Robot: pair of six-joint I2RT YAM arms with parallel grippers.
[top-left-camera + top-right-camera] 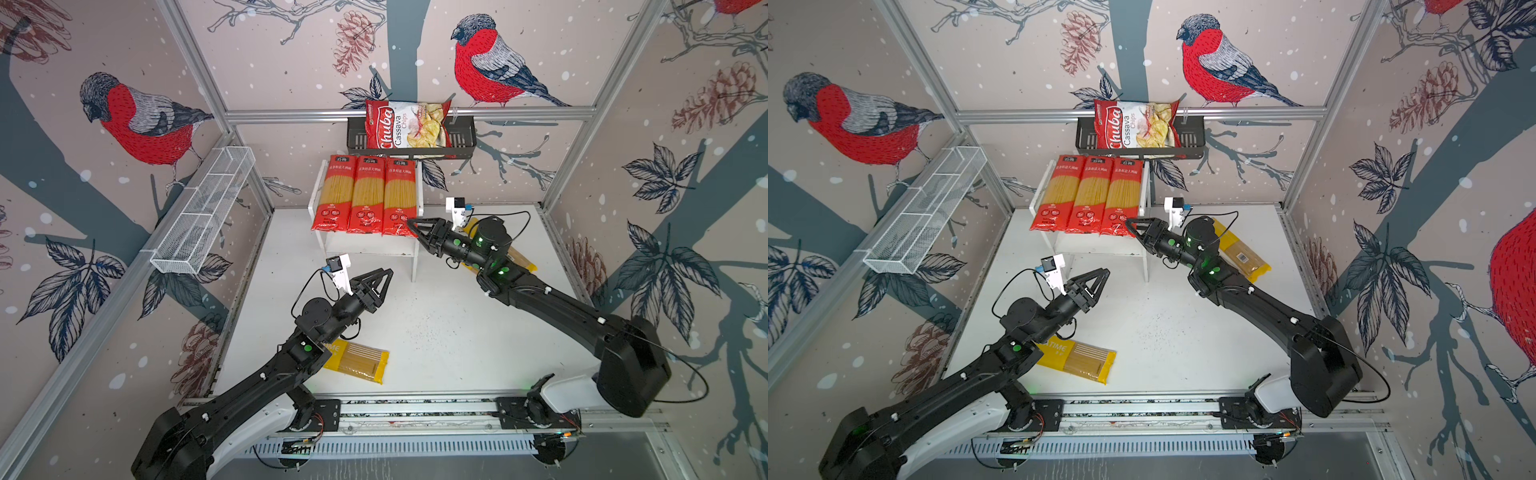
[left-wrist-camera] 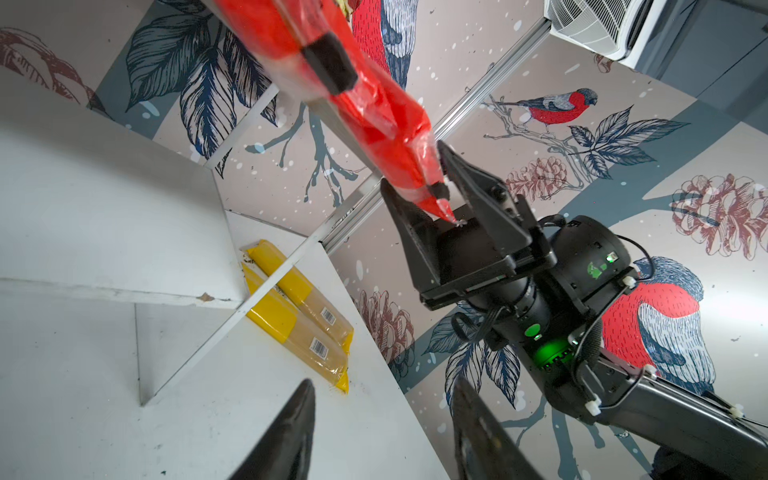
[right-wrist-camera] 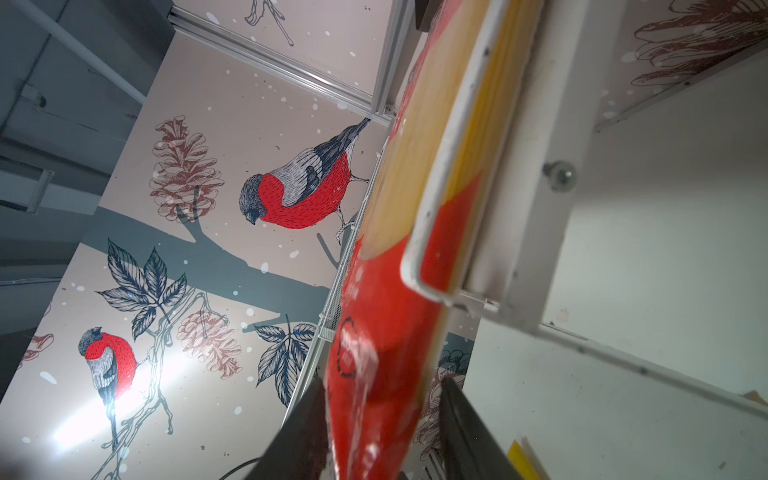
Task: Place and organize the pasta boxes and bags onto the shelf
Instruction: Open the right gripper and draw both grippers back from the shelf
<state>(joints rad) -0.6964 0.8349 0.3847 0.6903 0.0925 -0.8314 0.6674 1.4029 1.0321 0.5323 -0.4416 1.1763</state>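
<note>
The right claw [image 1: 410, 223] stands parted around the end of the red packet [image 1: 400, 195] at the right edge of the shelf [image 1: 370, 247]. The left claw [image 1: 388, 272] is open and empty.

White table [image 1: 436, 332] carries the shelf [image 1: 365, 249] at the back, legs on the tabletop. Shelf top board: three red packets [image 1: 368, 195] flat, side by side, touching, near ends overhanging the front edge. Directly on the table: front yellow packet [image 1: 361, 361] front-left, two yellow packets [image 2: 316, 345] side by side right of the shelf.
</note>
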